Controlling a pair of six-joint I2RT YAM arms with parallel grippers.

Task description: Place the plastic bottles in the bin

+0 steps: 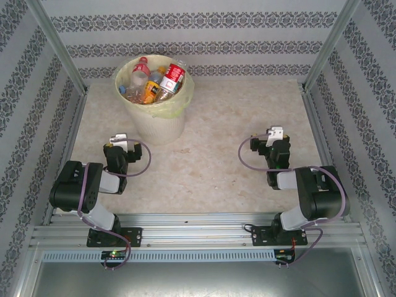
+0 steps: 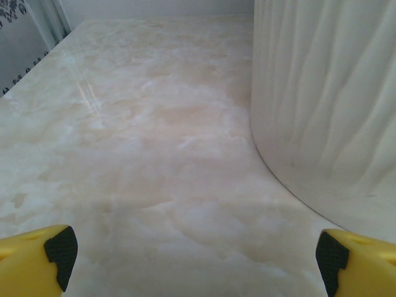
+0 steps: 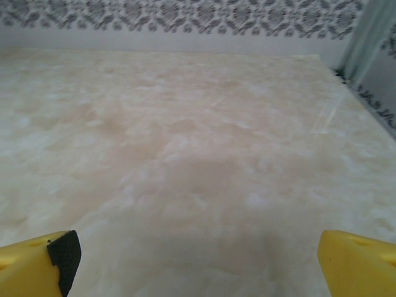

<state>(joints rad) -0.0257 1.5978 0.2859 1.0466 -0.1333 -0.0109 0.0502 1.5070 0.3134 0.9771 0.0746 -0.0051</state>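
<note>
Marbled desk point(image 1: 210, 161), patterned walls | left hand point(image 2: 195, 253) wide open, empty; bin point(image 2: 322, 105) just beside, 1 o'clock | right hand point(image 3: 195, 257) equally wide, empty | plastic bottles point(image 1: 151, 80) heaped inside bin | likely done: park arms without nudging bin

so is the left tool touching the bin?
Apart. Top external view shows a strip of bare table between the left tool and the bin wall.

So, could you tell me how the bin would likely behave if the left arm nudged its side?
The bin narrows toward its base and is heaped with bottles near the rim, so a high push might tip it. A low nudge would probably slide it on the smooth table.
</note>
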